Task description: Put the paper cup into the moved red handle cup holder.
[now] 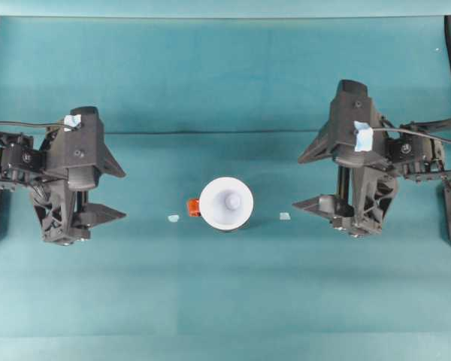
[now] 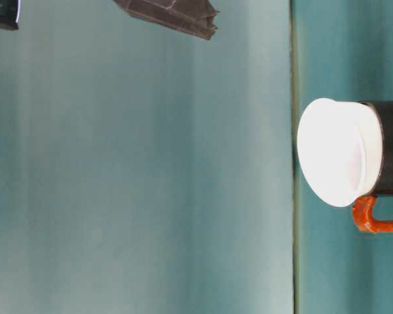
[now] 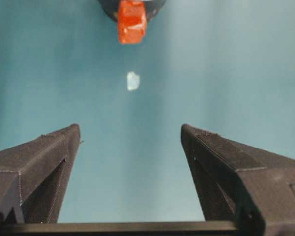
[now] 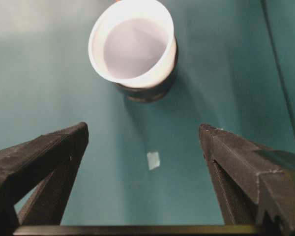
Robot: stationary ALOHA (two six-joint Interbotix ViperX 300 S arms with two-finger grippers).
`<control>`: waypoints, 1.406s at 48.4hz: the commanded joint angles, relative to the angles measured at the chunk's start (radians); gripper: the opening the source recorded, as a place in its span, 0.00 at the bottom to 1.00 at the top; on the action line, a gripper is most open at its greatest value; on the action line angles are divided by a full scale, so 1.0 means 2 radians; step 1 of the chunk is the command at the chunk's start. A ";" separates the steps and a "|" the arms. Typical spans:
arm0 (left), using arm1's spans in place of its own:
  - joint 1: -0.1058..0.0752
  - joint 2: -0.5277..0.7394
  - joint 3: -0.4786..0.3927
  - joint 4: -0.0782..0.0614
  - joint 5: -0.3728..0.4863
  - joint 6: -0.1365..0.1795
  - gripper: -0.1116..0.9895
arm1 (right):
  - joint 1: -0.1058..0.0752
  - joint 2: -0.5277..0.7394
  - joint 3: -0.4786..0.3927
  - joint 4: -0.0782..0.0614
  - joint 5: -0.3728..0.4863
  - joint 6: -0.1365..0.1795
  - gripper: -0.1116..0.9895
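1. The teal worktop (image 1: pixel 225 301) carried everything, and its middle held the task's things, with my two arms well apart on either side.
2. My left end effector (image 1: pixel 98 216) hung over the worktop left of the middle with its fingers spread wide and nothing between them. My right end effector (image 1: pixel 319 203) hung on the other side, likewise spread wide and holding nothing.
3. The paper cup (image 1: pixel 226 203) sat inside the red handle cup holder (image 1: pixel 193 207) at the middle of the worktop. Its white rim flared out over the black wall, and the red handle stuck out toward my left arm.
4. From table level the paper cup (image 2: pixel 339 152) seemed to ride high in the holder, rim well above the black body. I judged it seated and the task about finished.
5. Two small pale tape marks (image 1: pixel 173 218) lay on the cloth, one on each side of the holder.
6. The risk I judged from here: a light cup perched by its flare could tip or lift out if either arm swept low past it, or if a finger nudged the handle.
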 commanded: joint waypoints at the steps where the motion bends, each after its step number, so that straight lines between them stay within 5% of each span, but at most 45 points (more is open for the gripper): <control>1: -0.001 -0.005 -0.012 0.002 -0.004 -0.002 0.90 | 0.002 -0.013 0.001 0.000 -0.014 -0.005 0.83; 23: -0.006 -0.006 -0.001 0.002 -0.068 -0.002 0.90 | 0.002 -0.038 0.026 0.000 -0.057 -0.012 0.80; 68: -0.008 -0.004 0.005 0.002 -0.069 -0.003 0.90 | 0.002 -0.040 0.033 0.000 -0.070 -0.012 0.80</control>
